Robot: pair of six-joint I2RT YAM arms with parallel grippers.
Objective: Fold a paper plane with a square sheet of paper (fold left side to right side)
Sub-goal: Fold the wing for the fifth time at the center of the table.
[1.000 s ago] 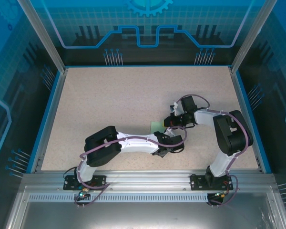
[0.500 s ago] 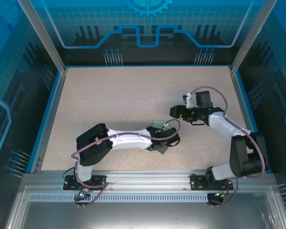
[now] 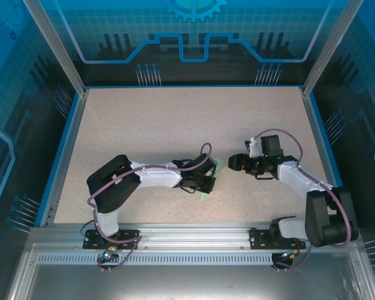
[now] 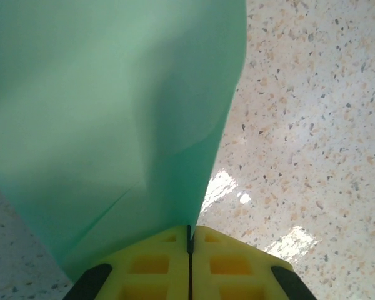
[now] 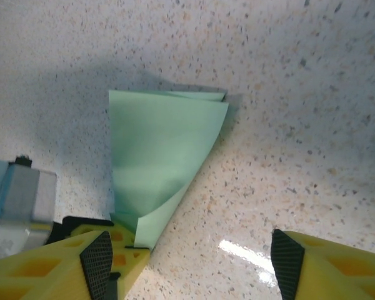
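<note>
One table (image 3: 175, 119), two arms, two grippers, one paper (image 3: 217, 167).

The paper is pale mint green and sits near the middle of the table, a little toward the near edge, between the two grippers. From above little of it shows, just slivers of green around the end of the left arm (image 3: 156, 178).

The left gripper (image 3: 207, 182) reaches in from the left. In its wrist view the two yellow fingers (image 4: 150, 269) are pressed together, with a thin dark seam where they meet, and the left gripper (image 4: 189, 240) has the paper (image 4: 112, 106) pinched in that seam. From there the paper spreads up and to the left in a soft bulge, one fold line running across it.

The right arm (image 3: 300, 178) comes in from the right, and the right gripper (image 3: 232, 162) stops just right of the paper. Its fingers stand wide apart: in its wrist view one finger (image 5: 103, 259) is at the lower left, the other at the lower right, and the right gripper (image 5: 190, 256) has bare speckled table between them (nothing held). The paper (image 5: 162, 150) lies beyond, folded, with several layers showing along its broad far edge. It narrows toward the near end, which runs down beside the lower-left finger. Whether it touches that finger I cannot tell.
</note>
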